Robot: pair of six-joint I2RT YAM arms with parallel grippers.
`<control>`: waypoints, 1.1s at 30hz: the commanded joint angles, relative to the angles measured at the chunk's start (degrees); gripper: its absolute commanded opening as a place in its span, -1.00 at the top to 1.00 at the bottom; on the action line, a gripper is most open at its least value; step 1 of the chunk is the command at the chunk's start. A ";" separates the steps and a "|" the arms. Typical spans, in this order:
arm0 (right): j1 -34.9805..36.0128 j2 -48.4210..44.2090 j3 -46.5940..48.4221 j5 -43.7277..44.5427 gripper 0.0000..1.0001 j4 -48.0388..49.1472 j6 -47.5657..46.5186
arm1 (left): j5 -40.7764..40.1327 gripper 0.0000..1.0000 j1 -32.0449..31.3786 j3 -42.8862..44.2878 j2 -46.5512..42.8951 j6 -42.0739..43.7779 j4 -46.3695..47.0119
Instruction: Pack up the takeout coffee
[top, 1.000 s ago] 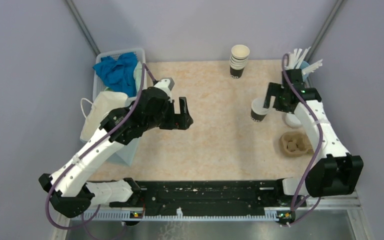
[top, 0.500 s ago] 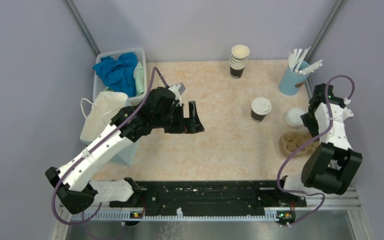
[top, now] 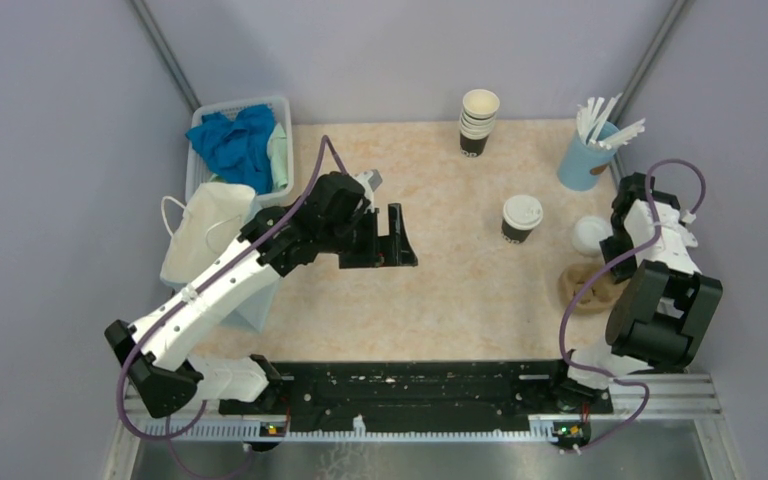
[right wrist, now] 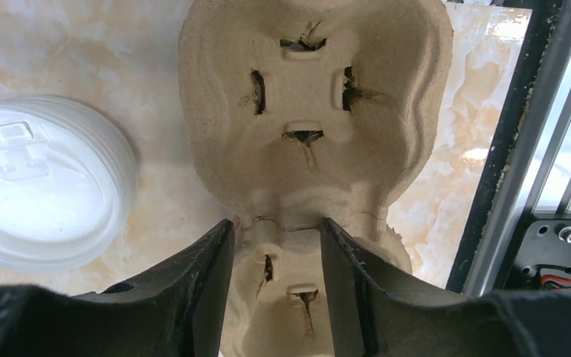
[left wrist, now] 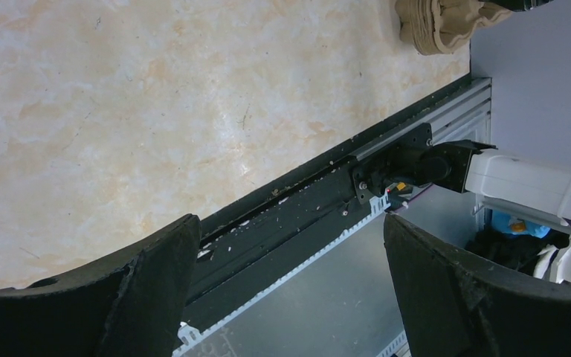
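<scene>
Hovering at left-centre with the left end effector (left wrist: 288, 223) spread wide above the beige marbled tabletop (top: 450, 300), gripping nothing. Further right, standing upright and untouched: the small dark brown paper takeout coffee cup with round white plastic sip lid (top: 521, 218). Beyond it, lying flat, a stack of white plastic lids (right wrist: 41, 182), just beside a brown moulded-pulp cup carrier (right wrist: 312, 97). Poised over that carrier with the right end effector (right wrist: 276, 223) parted, empty.
</scene>
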 commanded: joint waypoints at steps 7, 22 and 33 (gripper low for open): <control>-0.45 2.33 1.18 1.13 0.38 -1.14 2.88 | 1.50 -0.97 0.05 2.38 0.87 1.08 2.28; -0.39 -0.67 5.52 1.58 0.18 -1.66 -0.25 | 1.81 -0.97 0.27 2.96 1.41 4.13 1.85; -0.34 3.98 5.38 0.89 0.23 1.29 -3.23 | 2.80 -0.97 1.18 4.33 2.60 5.98 1.37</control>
